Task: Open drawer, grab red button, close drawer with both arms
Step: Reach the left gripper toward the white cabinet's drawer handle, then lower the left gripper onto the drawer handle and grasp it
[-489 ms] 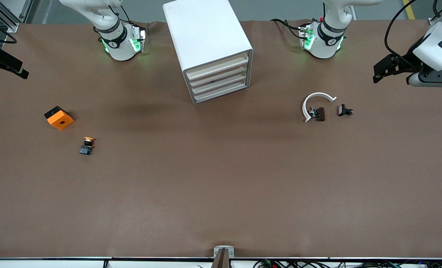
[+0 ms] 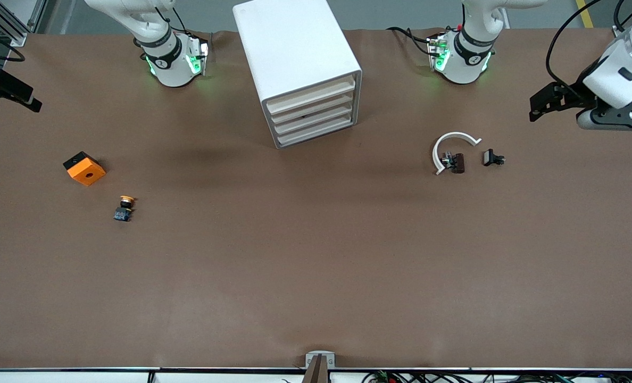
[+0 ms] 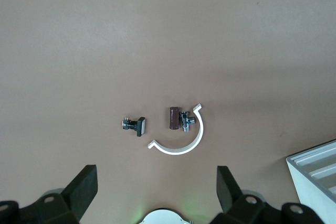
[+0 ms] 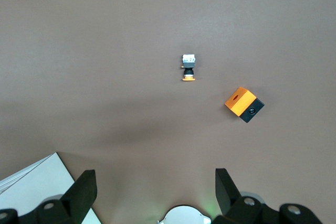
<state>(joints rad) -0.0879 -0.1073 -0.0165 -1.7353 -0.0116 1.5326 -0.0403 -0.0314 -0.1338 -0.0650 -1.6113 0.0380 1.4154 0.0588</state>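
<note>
A white cabinet (image 2: 294, 58) stands between the two arm bases, and its stack of drawers (image 2: 312, 114) faces the front camera with every one shut. The red-capped button is out of view. My left gripper (image 2: 543, 101) hangs open and empty in the air at the left arm's end of the table; the left wrist view shows it (image 3: 156, 183) above the table. My right gripper (image 2: 8, 91) hangs open and empty at the right arm's end, its fingers wide apart in the right wrist view (image 4: 155, 183). A corner of the cabinet (image 4: 31, 184) shows there too.
A yellow-capped button (image 2: 125, 207) and an orange cube with a hole (image 2: 84, 168) lie toward the right arm's end. Toward the left arm's end lie a white arc (image 2: 450, 144), a brown cylinder part (image 2: 458, 163) and a small black part (image 2: 491, 158).
The left arm's hand has shifted a little. The right gripper has barely moved. Nothing on the table has moved.
</note>
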